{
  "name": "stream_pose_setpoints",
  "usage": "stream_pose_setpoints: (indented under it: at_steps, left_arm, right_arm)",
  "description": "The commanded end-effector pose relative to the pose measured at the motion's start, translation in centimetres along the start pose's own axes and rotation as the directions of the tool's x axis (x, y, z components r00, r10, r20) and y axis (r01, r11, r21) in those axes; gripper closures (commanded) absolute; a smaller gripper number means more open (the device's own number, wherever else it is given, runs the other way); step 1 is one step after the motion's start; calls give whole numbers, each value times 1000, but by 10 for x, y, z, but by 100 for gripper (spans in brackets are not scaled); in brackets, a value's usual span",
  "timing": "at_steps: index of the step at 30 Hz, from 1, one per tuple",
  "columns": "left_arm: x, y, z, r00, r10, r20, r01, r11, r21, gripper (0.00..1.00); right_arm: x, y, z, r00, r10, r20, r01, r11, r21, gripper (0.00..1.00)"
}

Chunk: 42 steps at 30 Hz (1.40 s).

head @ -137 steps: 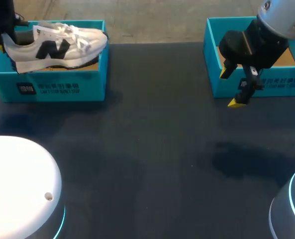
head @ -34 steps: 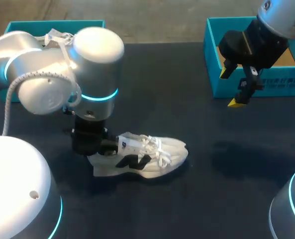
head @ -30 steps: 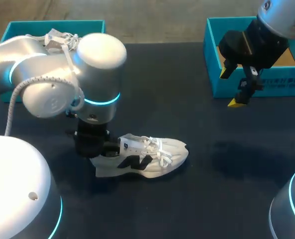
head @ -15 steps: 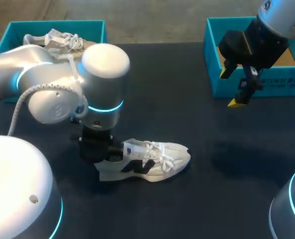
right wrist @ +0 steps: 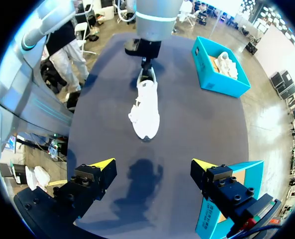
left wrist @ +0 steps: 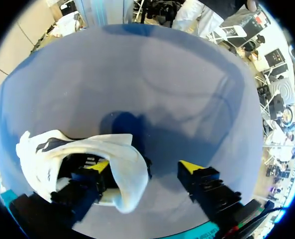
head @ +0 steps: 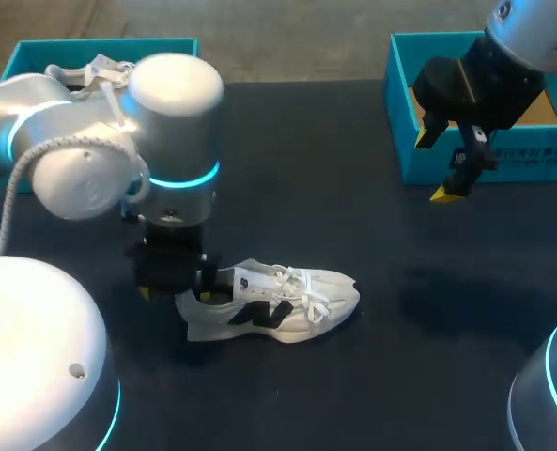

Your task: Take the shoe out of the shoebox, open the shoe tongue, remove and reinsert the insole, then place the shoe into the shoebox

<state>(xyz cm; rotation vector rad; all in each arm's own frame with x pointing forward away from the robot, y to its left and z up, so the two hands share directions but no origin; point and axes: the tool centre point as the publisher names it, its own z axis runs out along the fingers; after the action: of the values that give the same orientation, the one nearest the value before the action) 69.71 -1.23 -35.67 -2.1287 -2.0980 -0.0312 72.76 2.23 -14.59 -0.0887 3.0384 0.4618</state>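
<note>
The left gripper (left wrist: 146, 167) is spread wide at the heel of the shoe (head: 278, 305). One finger seems to sit inside the heel opening and the other stands apart outside it, so nothing is clamped. The right gripper (right wrist: 152, 163) hangs released and empty, in front of the right shoebox (head: 400, 122). The shoe is white with a dark side mark. It stands on its sole in the middle of the table (head: 372, 235), well apart from both boxes. A second shoe (head: 100, 70) lies in the left shoebox (head: 34, 47).
</note>
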Motion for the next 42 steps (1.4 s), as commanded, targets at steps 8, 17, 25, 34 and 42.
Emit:
stream_pose_setpoints:
  at_steps: [8, 17, 25, 34, 42]
  left_arm:
    - [34, 3, -60, 986, -10, 168, 9, 1000, 3, 0]
    - [39, 2, -69, 984, -7, 176, 10, 1000, -13, 0]
    - [39, 2, -69, 984, -7, 176, 10, 1000, -13, 0]
    - [56, -10, -77, 986, -73, 151, 61, 995, 84, 0]
    - [83, -2, -87, 924, -357, 136, 318, 916, 243, 0]
  right_arm:
    - [-1, 1, 1, 1000, 1, -2, -1, 1000, 3, 0]
    - [-1, 1, 1, 1000, 1, -2, -1, 1000, 3, 0]
    - [-1, 1, 1, 1000, 1, -2, -1, 1000, 3, 0]
    - [-1, 1, 1, 1000, 1, -2, -1, 1000, 3, 0]
    - [-1, 1, 1, 1000, 1, -2, -1, 1000, 3, 0]
